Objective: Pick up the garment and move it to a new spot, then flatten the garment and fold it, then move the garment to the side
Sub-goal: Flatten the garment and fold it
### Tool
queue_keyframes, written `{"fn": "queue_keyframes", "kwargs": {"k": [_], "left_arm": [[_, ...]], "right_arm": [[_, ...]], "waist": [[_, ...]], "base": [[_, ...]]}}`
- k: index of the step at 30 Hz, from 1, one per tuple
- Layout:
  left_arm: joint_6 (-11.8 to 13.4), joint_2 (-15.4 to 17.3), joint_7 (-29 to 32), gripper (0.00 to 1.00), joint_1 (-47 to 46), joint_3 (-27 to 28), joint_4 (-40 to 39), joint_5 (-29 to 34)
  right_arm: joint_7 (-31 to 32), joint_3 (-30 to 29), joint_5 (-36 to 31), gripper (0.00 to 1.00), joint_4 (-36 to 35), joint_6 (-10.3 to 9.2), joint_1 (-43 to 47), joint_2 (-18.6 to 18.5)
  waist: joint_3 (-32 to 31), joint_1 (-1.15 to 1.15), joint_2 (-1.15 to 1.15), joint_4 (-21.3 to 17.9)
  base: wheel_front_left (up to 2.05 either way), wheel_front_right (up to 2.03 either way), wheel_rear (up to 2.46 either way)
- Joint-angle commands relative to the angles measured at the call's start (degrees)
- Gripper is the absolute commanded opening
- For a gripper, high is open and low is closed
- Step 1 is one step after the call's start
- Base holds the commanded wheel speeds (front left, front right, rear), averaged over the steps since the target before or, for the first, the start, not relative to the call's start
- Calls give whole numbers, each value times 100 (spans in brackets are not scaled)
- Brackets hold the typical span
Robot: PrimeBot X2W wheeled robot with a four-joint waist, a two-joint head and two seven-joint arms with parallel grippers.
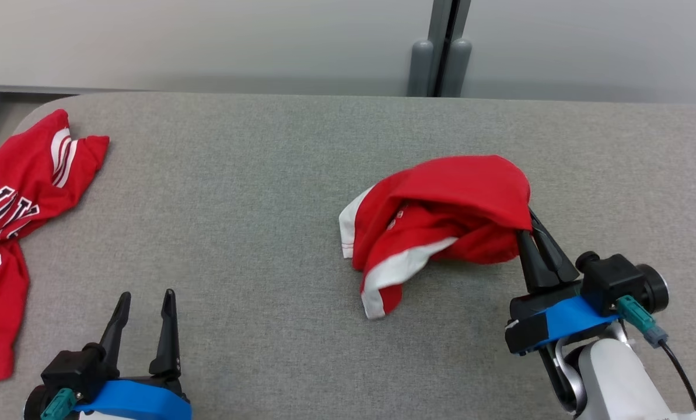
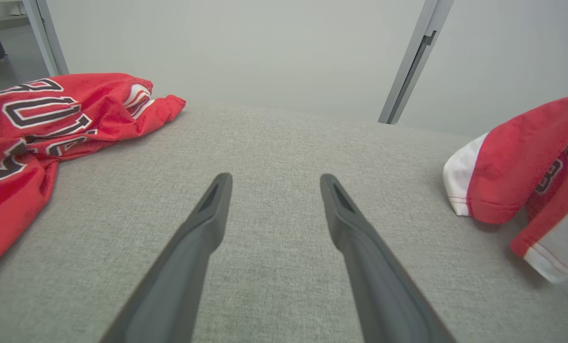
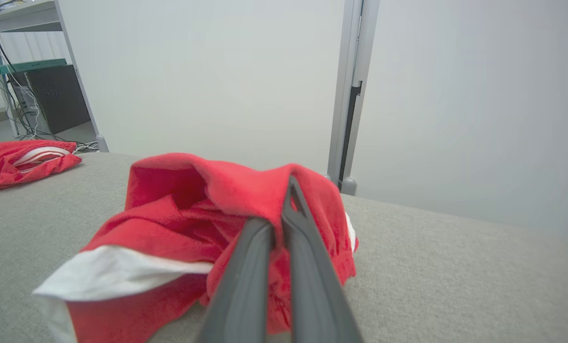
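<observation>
The garment (image 1: 441, 216) is a red piece with white trim, bunched and lifted on its right side over the grey table (image 1: 277, 186). My right gripper (image 1: 531, 224) is shut on the garment's right edge, fingertips buried in the cloth; in the right wrist view the closed fingers (image 3: 284, 238) pinch the red fabric (image 3: 188, 214). At the lower left my left gripper (image 1: 146, 303) stands open over bare table, far from the garment. In the left wrist view its fingers (image 2: 207, 214) spread wide, with the garment (image 2: 526, 166) at the right edge.
A second red jersey (image 1: 9, 210) with dark lettering lies at the table's left edge, also in the left wrist view (image 2: 41, 124). A pale wall with a grey post (image 1: 441, 52) runs behind the table. Shelves and cables (image 3: 22, 85) stand at the far left.
</observation>
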Motion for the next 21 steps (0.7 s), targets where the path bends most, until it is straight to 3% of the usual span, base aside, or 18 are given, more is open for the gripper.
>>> {"fn": "queue_keyframes", "kwargs": {"k": [1,9,16,17,18,21], "left_arm": [[8,-54,-16,100,33,-29,-2,54],[8,-260,-15,100,173,28,30,244],[9,-179,-16,100,10,-205,-41,169],[8,-154,-16,100,-33,-263,-46,133],[8,-126,-15,100,-68,-324,-57,109],[8,-5,-15,100,-124,-447,-72,2]], "right_arm": [[-26,-39,-67,0,-177,1,-19,-27],[-24,-203,-269,0,-563,2,-185,-24],[81,-239,-674,0,448,1,-580,-26],[143,-349,-740,15,669,1,-693,-28],[160,-438,-796,100,872,2,-793,-27],[93,-715,-909,100,1325,1,-1100,-21]], "waist": [[-135,0,-1,-129],[-381,0,-1,-391],[-90,0,-1,-270],[-22,0,-1,-211],[38,0,-1,-152],[182,0,-1,-22]], "base": [[0,0,0],[0,0,0],[0,0,0],[0,0,0],[0,0,0],[0,0,0]]}}
